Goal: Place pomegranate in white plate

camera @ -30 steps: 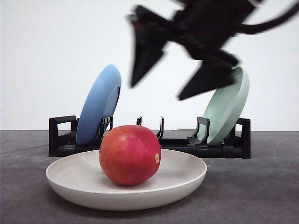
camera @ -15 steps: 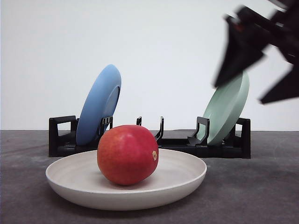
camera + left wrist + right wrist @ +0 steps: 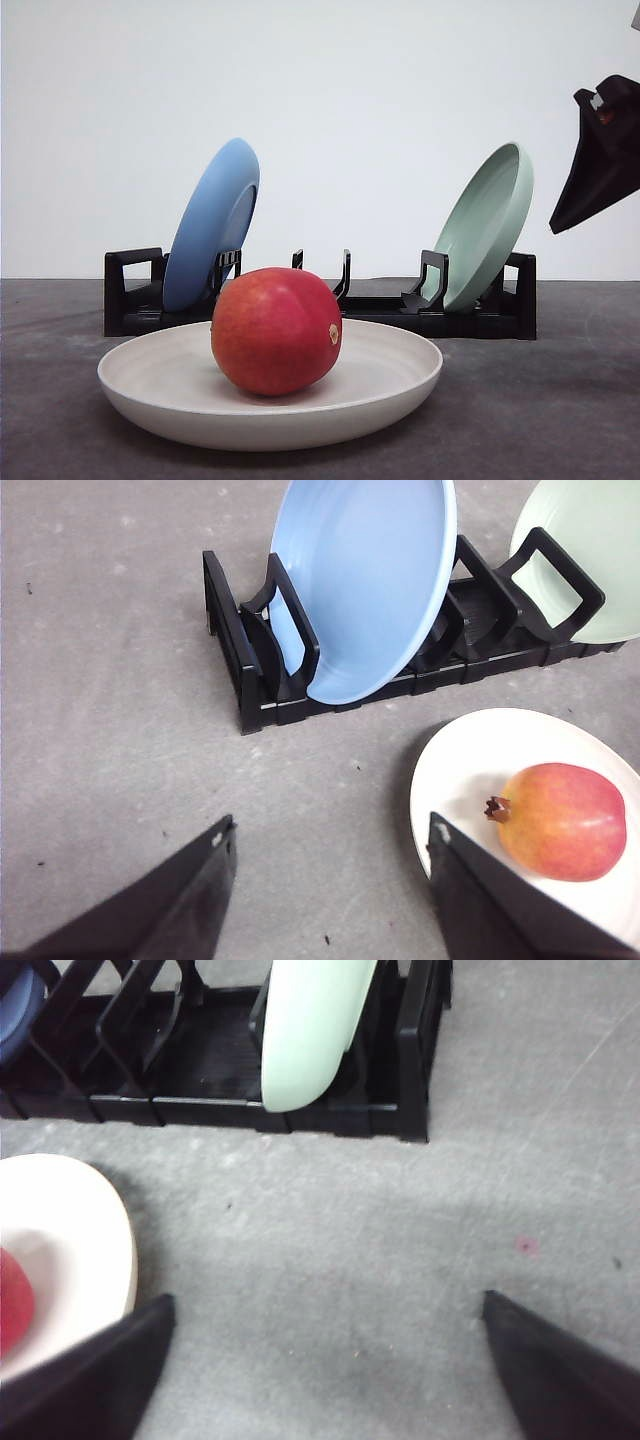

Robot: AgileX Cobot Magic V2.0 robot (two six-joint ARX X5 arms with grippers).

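One pomegranate (image 3: pixel 276 331) lay loose in the white plate (image 3: pixel 400 385); both hands were spread empty, so a bump could roll it out.

The pomegranate (image 3: pixel 276 331) is glossy red with an orange-yellow blush and a small tan nub at one end. It lies on its side inside the white plate (image 3: pixel 395 395), a wide, shallow, off-white dish sitting flat on the grey tabletop (image 3: pixel 540 420).
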